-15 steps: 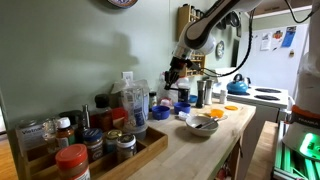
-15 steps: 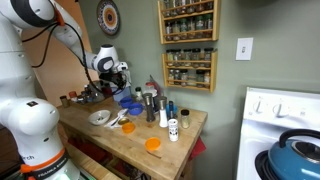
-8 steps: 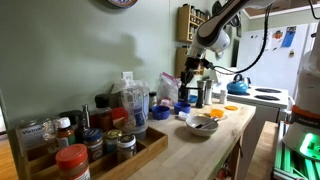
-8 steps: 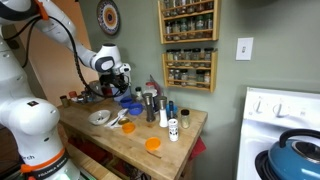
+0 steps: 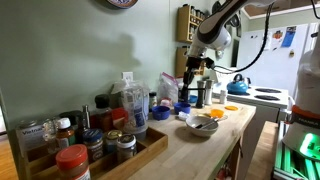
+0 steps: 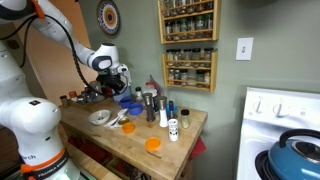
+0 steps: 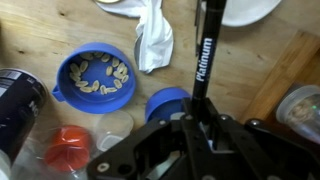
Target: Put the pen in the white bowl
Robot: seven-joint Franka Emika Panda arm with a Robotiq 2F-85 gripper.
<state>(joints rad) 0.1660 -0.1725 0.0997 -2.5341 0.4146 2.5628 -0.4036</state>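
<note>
Blue bowl of nuts (image 7: pixel 95 78), crumpled white cloth (image 7: pixel 155 42), wall spice rack (image 6: pixel 188 45), blue kettle (image 6: pixel 296 155)

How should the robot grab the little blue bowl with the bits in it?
Probably by the rim of the blue bowl, coming straight down from above, one finger inside the wall and one outside. It sits upright and open with loose pieces inside, so it must stay level. Pick the edge away from the white cloth. The gripper is busy holding the pen.

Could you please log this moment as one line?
step: carry | gripper: shut on pen | white bowl: no pen yet
</note>
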